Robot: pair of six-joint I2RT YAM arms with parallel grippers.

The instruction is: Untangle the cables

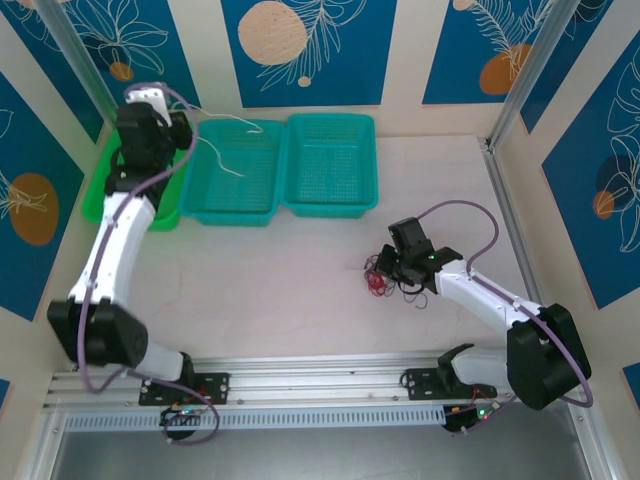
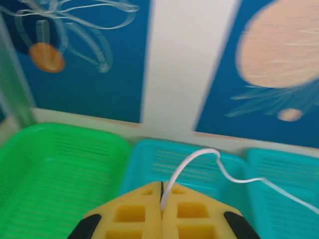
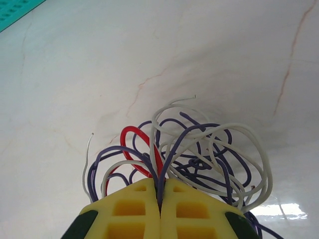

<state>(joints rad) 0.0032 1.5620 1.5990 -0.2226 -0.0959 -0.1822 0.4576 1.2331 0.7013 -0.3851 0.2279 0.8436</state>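
Two pincers, both mine, are pressed shut on cables.

My left pincer sits at the bottom middle of the left wrist view. Its yellow fingers are closed together with one whitish cable nipped in the seam between them. That cable climbs out of the seam, arcs over to the right and runs off toward the lower right edge of the frame, in front of the middle teal basket. A green basket lies at the lower left and a second teal basket at the lower right. Seen from above, this arm reaches into the upper left of the frame, and the thin pale line trails from it across the middle teal basket. I cannot tell whether its far end touches the mesh.

My right pincer is at the bottom middle of the right wrist view, likewise closed, clamped on the tangle. From the seam a red cable loops up on the left, dark violet cables curl through the middle, and whitish loops spread to the right. All of it fans out against the pale, veined surface. In the top view the tangle sits on that surface right of centre, well apart from the baskets.
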